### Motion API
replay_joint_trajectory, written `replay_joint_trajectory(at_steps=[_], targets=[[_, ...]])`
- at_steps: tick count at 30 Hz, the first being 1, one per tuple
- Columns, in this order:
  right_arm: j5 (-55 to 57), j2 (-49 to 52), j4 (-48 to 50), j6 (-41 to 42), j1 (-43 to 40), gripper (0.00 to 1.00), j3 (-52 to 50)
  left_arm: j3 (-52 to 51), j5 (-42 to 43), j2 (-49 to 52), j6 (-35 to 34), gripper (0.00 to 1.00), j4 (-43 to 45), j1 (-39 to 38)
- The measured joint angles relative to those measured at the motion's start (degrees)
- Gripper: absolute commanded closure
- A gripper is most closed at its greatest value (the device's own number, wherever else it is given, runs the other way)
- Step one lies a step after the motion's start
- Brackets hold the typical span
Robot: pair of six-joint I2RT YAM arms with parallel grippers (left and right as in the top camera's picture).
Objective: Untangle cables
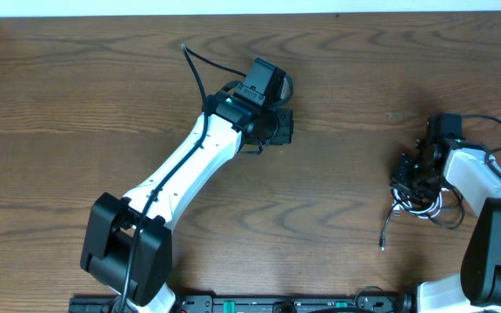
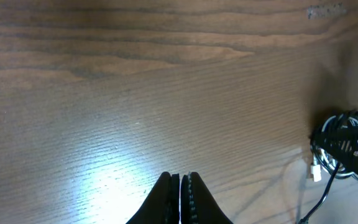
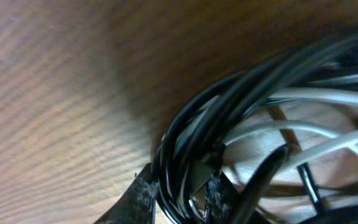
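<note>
The cables lie in one tangle point(image 1: 420, 205) of black and white loops at the right of the table, with a loose black end point(image 1: 384, 242) trailing toward the front. My right gripper point(image 1: 412, 178) is down in the tangle. In the right wrist view its fingers point(image 3: 143, 194) close round a bundle of black cable strands point(image 3: 241, 93), and white cable strands point(image 3: 316, 96) cross behind. My left gripper point(image 1: 282, 127) hovers mid-table, far from the tangle, shut and empty point(image 2: 180, 179). From the left wrist view the tangle point(image 2: 344, 144) and a white plug point(image 2: 316, 172) show at the right.
Bare wooden tabletop point(image 1: 76, 104) stretches between the two arms. A black wire point(image 1: 195, 68) loops off the left arm toward the back. The table's far edge meets a white wall point(image 1: 250, 7). The right arm's own thicker wires point(image 1: 494, 126) arc behind its wrist.
</note>
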Motion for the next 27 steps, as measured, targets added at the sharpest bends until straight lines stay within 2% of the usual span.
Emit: replay_joint_trajectory(at_steps=[2,5,8,12,15,18,23,27], targets=[[-0.72,0.68,0.57,-0.02,0.28,0.99,0.63,0.0,0.0,0.0,-0.11,0.92,0.0,-0.02],[-4.68,1.27,2.67,-1.79,0.46,0.99,1.14,0.0,0.0,0.0,-0.22,0.92,0.0,0.0],[-13.44,2.43,4.13,-5.92,0.5,0.99,1.31,0.0,0.0,0.0,-0.22,0.92,0.02,-0.02],[-30.86,3.21,4.66,-12.02,0.92,0.99,1.86,-0.02,1.92,0.0,-0.2,0.75,0.72,0.0],[-44.54,2.23,6.08,-15.15,1.25,0.99,4.96,-0.02,7.13,0.0,0.37,0.69,3.93,0.0],[-51.8,-1.11,6.88,-15.47,1.38,0.99,8.61,-0.07,13.33,0.0,0.31,0.63,7.15,-0.02],[-51.25,-6.16,6.99,-10.73,3.56,0.99,10.69,-0.07,19.06,0.0,0.46,0.58,9.57,-0.02],[-47.65,-5.99,8.28,-6.4,7.17,0.99,10.62,-0.07,20.28,0.0,0.42,0.55,9.27,0.0]])
